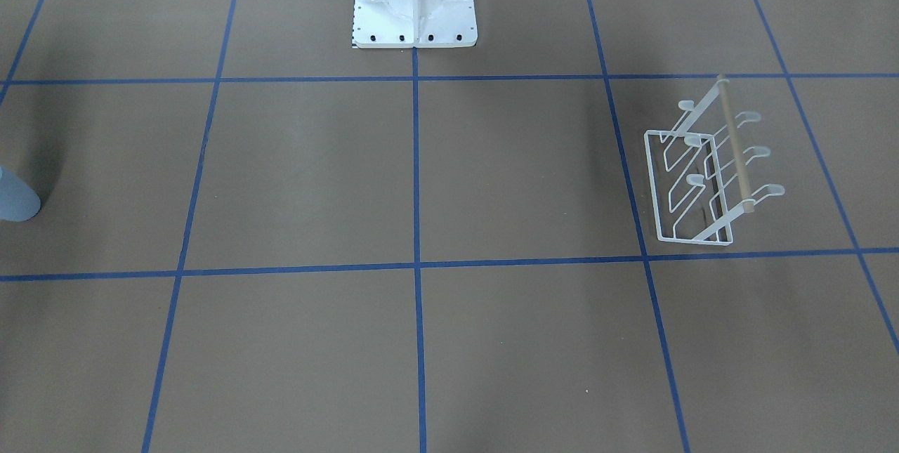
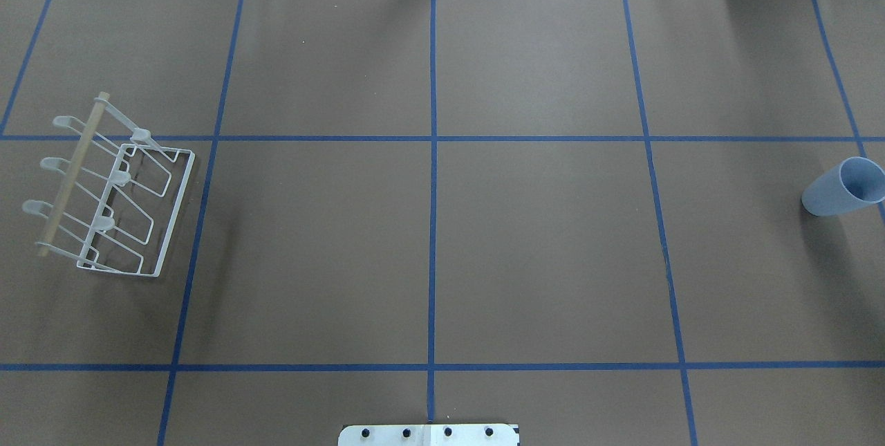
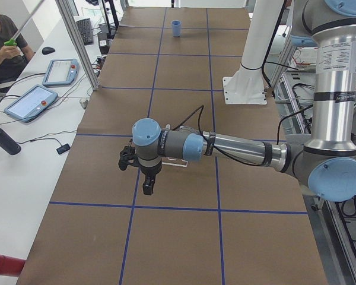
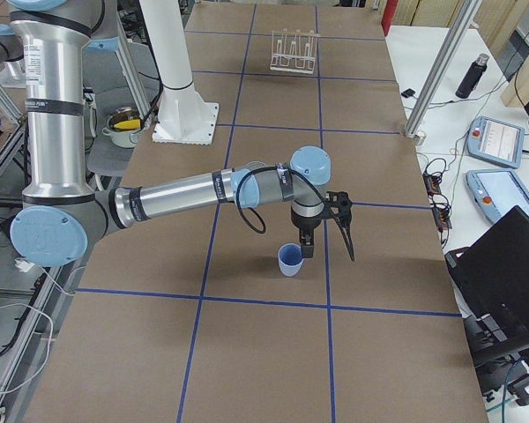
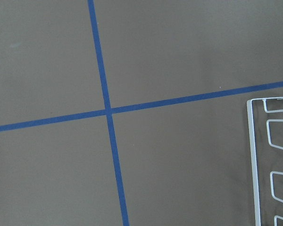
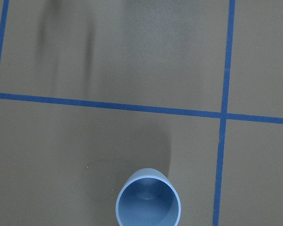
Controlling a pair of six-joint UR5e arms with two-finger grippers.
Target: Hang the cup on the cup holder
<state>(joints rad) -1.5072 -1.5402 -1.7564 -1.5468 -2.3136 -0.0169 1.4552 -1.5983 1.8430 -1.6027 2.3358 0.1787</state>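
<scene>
The pale blue cup (image 2: pixel 843 187) stands upright, rim up, near the table's right edge; it also shows in the front view (image 1: pixel 15 197), the right side view (image 4: pixel 290 260) and the right wrist view (image 6: pixel 147 201). The white wire cup holder (image 2: pixel 114 191) with its wooden rod stands at the far left (image 1: pixel 709 173); its base edge shows in the left wrist view (image 5: pixel 253 165). My right gripper (image 4: pixel 328 242) hangs just beside and above the cup. My left gripper (image 3: pixel 139 173) hangs above the holder and hides most of it. I cannot tell whether either gripper is open or shut.
The white pedestal base (image 1: pixel 414 7) stands at the robot's side of the table (image 2: pixel 429 435). Blue tape lines grid the brown table. Tablets (image 3: pixel 31 102), a bottle (image 3: pixel 5 141) and a seated person (image 3: pixel 3 41) are on the operators' side, and a laptop (image 4: pixel 502 273).
</scene>
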